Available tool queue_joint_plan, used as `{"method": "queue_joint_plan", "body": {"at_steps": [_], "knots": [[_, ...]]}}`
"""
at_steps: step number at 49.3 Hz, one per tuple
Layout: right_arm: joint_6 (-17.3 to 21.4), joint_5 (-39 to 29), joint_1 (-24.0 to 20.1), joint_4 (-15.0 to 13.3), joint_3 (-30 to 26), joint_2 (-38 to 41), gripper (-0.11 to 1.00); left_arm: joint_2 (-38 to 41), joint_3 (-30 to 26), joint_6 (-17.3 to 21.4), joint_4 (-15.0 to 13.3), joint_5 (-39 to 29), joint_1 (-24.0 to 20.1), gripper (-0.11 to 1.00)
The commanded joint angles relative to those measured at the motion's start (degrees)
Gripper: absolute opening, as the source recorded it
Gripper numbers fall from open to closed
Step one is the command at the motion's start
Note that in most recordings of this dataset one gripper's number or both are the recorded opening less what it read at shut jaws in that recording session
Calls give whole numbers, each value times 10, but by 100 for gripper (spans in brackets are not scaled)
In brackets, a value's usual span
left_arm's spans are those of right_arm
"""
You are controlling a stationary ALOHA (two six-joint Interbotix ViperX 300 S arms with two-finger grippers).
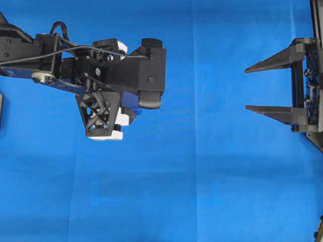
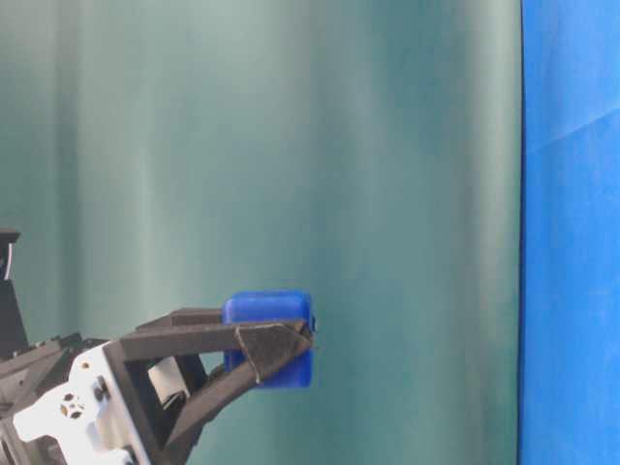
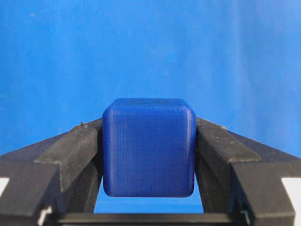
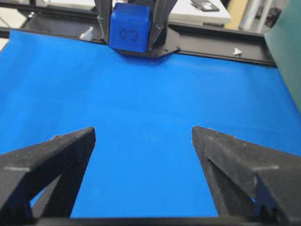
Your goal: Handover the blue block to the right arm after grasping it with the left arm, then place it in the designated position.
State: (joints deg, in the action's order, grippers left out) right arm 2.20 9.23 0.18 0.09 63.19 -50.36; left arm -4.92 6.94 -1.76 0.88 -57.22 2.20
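The blue block (image 3: 148, 147), a small dark-blue cube with rounded edges, sits squarely between the two black fingers (image 3: 77, 146) of my left gripper (image 3: 148, 141), which is shut on its sides. From table level the block (image 2: 269, 339) hangs in the air above the cloth. From overhead only a sliver of the block (image 1: 130, 102) shows under the left wrist. My right gripper (image 1: 246, 89) is at the right edge, open wide and empty, its fingertips pointing left. Its own camera shows the block (image 4: 130, 27) far ahead, embossed face toward it, beyond the right gripper (image 4: 143, 134). The designated position is out of view.
A bright-blue cloth (image 1: 202, 176) covers the table. A green backdrop (image 2: 291, 145) stands behind. A black frame rail (image 4: 211, 44) runs along the cloth's far edge. A dark object (image 1: 1, 111) pokes in at the left edge.
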Motion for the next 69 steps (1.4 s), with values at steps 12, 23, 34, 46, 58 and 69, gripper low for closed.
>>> {"method": "queue_joint_plan", "body": {"at_steps": [12,23,34,46,58,69], "knots": [[1,2,1,1,-18,1,98,-54,5,-2,2,35,2,48],[0,4,1,1,-18,-1,98,-114,91,-4,2,214,2,48],[-4,4,1,-4,-22,-4,98,-200,236,3,2,474,2,48],[-4,11,1,-21,-26,-5,98,-258,355,4,2,692,-8,48],[-4,16,1,-27,-29,-4,98,-264,385,4,2,767,-18,48],[-4,13,1,-27,-30,-4,98,-265,387,4,2,767,-20,48]]}}
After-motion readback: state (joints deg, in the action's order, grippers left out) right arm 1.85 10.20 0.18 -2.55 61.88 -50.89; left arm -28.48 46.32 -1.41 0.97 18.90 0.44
